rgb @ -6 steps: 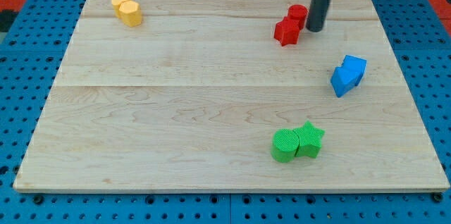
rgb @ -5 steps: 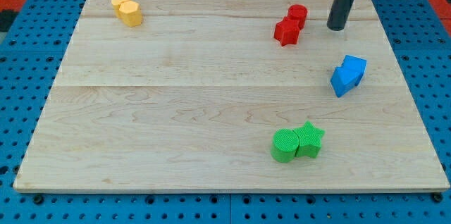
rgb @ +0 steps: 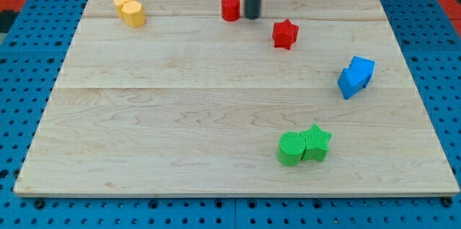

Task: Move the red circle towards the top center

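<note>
1. While my tip (rgb: 252, 17) rests on the pale wooden surface (rgb: 180, 99), the smooth red circle (rgb: 230, 8) sits just left, possibly touching, near the top centre.
2. No claw exists; the ridged red star (rgb: 285, 34) lies apart.

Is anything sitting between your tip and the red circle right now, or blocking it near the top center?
Nothing visible. My tip sits just to the view's right of the red circle, with no block between them. The red star lies farther right, apart.
</note>
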Robot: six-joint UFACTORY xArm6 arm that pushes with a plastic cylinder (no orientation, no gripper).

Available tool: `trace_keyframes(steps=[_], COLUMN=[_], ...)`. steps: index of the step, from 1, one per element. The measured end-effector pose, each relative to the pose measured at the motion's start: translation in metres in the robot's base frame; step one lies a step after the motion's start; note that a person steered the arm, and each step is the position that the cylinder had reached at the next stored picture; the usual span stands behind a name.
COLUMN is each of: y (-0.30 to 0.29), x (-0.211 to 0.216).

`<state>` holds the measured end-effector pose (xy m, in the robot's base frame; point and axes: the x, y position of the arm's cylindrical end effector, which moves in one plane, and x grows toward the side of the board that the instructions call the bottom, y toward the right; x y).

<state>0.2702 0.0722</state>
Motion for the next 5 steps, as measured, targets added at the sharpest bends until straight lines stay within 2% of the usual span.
trace_keyframes(steps=[1, 2, 5], y=[0.104, 0.100, -0.061], x=[-0.002, 0.054, 0.056])
